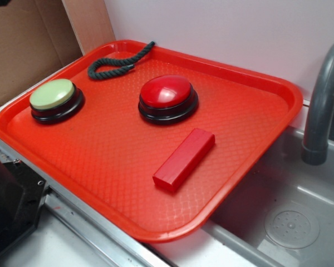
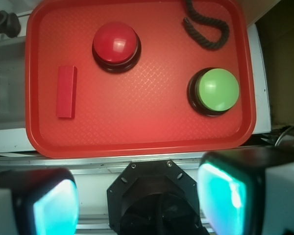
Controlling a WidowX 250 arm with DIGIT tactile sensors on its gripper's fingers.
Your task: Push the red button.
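The red button [image 1: 168, 94] [image 2: 115, 43] is a large round glossy dome seated on a black circular base, with pale window-like highlights showing on its crown. It sits upright and flat on the floor of the red tray [image 1: 100, 150] [image 2: 137, 112], just above centre of the frame in the exterior view and in the upper left part of the frame in the wrist view. Nothing touches or covers it, the dome appears raised in its base, and no damage or marking is visible on its surface.
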